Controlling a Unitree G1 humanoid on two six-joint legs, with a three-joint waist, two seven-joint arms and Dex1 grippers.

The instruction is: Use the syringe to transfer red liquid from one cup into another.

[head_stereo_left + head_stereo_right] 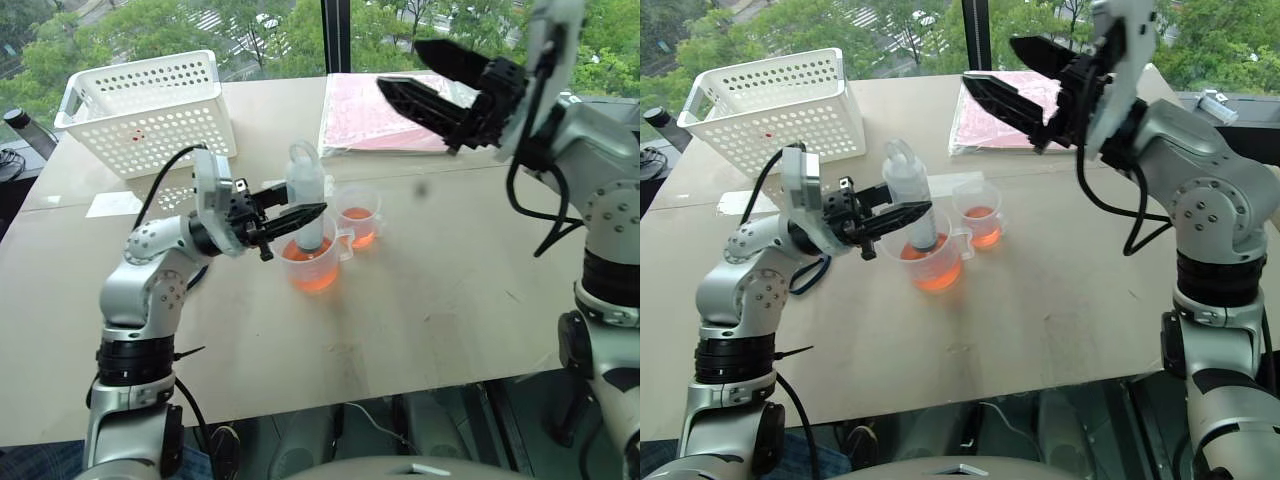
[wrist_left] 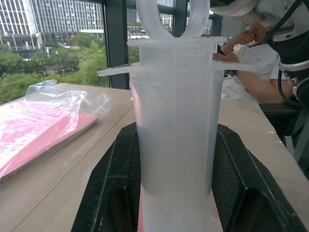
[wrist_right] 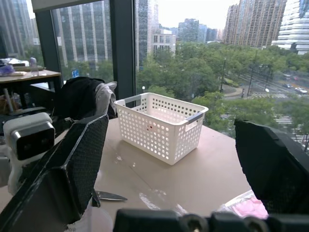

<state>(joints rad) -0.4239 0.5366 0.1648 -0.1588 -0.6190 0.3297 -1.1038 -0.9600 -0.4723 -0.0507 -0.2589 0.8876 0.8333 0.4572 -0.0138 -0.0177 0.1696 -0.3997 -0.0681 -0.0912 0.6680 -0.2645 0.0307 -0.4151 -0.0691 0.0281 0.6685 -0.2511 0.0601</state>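
Orange-red liquid [image 1: 314, 276], white perforated basket [image 1: 150, 112], pink packet [image 1: 372, 115]

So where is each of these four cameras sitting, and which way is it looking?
Left eye, head: down over the tan wooden table; both arms show.
Right eye, head: the same scene, from slightly to the side.
Left wrist: along the left gripper, shut on the large clear plastic syringe.
Right wrist: between the open right gripper fingers toward the white perforated plastic basket.
Both eyes and the right wrist share the basket.
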